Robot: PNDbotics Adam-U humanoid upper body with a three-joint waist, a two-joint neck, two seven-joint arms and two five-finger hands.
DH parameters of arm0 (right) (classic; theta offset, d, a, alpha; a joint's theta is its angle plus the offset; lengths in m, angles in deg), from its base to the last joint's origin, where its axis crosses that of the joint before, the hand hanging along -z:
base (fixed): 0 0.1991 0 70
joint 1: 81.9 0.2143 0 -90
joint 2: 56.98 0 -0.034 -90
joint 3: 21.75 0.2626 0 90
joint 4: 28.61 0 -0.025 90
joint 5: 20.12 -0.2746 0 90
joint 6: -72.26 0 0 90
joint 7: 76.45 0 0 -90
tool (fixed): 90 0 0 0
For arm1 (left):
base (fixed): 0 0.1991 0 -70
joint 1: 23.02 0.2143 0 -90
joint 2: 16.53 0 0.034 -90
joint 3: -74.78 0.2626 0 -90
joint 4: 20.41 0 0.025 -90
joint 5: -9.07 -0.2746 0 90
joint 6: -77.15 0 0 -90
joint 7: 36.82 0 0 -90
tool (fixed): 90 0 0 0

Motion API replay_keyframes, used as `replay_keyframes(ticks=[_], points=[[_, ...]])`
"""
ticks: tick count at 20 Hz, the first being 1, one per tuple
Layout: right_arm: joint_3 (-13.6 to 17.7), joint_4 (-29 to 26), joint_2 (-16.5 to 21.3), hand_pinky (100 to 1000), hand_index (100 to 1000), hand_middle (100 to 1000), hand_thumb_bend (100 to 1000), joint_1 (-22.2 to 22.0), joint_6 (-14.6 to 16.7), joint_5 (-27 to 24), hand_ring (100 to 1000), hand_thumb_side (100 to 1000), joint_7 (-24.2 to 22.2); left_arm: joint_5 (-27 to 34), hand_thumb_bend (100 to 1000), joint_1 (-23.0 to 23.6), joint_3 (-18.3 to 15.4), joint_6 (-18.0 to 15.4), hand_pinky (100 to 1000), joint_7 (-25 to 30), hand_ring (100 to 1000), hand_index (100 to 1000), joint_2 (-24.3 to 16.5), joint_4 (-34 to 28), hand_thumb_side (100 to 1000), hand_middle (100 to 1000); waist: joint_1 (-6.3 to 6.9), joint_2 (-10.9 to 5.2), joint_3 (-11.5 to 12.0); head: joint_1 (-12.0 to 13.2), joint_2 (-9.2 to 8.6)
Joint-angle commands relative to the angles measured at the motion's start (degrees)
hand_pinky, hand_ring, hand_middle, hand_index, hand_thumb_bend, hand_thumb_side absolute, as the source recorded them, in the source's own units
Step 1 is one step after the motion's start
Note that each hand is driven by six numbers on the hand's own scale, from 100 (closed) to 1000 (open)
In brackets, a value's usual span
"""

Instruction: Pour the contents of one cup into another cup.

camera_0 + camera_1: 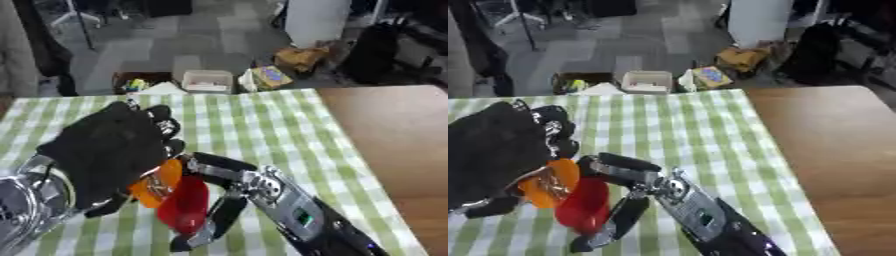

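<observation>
My left hand [109, 150] is raised over the green checked cloth [262, 130], its fingers curled round an orange cup [157, 184] that is tipped on its side. Right below it is a red cup [185, 205], and my right hand [219, 200] is shut on that cup, fingers above and thumb down its right side. The orange cup's mouth leans toward the red cup and the two cups touch or nearly touch. What is inside either cup is hidden.
Bare brown tabletop [394, 130] lies to the right of the cloth. Beyond the table's far edge, boxes and bags [210, 80] sit on the floor. The cloth's far half holds no objects.
</observation>
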Motion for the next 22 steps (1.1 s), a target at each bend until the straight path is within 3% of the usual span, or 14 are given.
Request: replay_keyframes(ticks=[1,22], points=[[0.4,-1.3,-0.1,233,443,293,174,1.1,-0.1,-0.2,286,100,0.1,-1.0,683,-1.2,-0.4,-0.6,100,-0.2,720,557,-0.3,-1.0,100,147,0.15,-0.9,0.0,0.1,-0.52],[0.3,-1.4,0.0,228,440,293,187,1.1,-0.3,-0.1,285,100,0.4,-3.7,709,-1.4,-0.3,-3.6,100,-0.4,749,554,-0.3,-1.0,100,124,0.31,-0.92,0.0,-0.2,-0.48]])
